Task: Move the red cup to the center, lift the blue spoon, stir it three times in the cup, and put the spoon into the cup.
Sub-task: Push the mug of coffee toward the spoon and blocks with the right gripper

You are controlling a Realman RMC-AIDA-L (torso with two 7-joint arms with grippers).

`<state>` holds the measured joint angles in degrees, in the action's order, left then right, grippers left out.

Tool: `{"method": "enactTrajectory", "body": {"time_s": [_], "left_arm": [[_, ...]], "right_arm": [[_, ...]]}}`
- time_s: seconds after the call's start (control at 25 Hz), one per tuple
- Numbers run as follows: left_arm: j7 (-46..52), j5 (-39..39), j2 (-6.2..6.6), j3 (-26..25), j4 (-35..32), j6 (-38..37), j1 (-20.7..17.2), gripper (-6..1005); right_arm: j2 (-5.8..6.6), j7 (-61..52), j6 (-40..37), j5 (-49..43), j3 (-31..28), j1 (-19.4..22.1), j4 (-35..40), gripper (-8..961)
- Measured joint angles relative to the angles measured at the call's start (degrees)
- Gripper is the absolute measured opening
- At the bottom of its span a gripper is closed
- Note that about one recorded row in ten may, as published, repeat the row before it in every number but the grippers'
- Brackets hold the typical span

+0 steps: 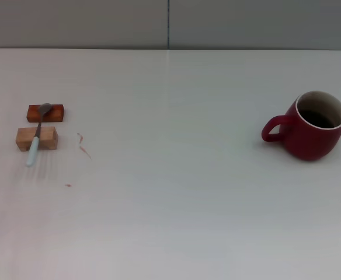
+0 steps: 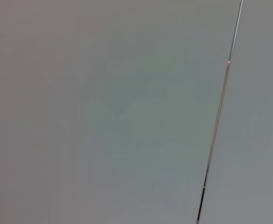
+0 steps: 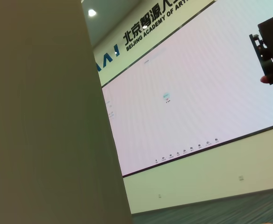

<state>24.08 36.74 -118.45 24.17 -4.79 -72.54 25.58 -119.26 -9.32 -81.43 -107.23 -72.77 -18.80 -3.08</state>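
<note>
The only readable writing appears in the right wrist view, on a wall [image 3: 183,186] above a large bright display screen [image 3: 192,93]. Dark raised lettering [image 3: 150,23] runs along the wall's upper part: Chinese characters reading "北京智源人工", cut off by the picture's upper edge, and beneath them "BEIJING ACADEMY OF ART", also cut off. To the side stand large letters ending in "AI". The small icons and text on the screen are too tiny to read. Nothing on the table carries legible text.
</note>
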Motion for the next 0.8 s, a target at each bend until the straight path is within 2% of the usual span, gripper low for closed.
{"method": "enactTrajectory", "body": {"time_s": [0.8], "left_arm": [[0.00, -0.09, 0.19, 0.00, 0.22, -0.06, 0.34, 849]], "right_arm": [[0.00, 0.00, 0.14, 0.00, 0.18, -0.01, 0.00, 700]]}}
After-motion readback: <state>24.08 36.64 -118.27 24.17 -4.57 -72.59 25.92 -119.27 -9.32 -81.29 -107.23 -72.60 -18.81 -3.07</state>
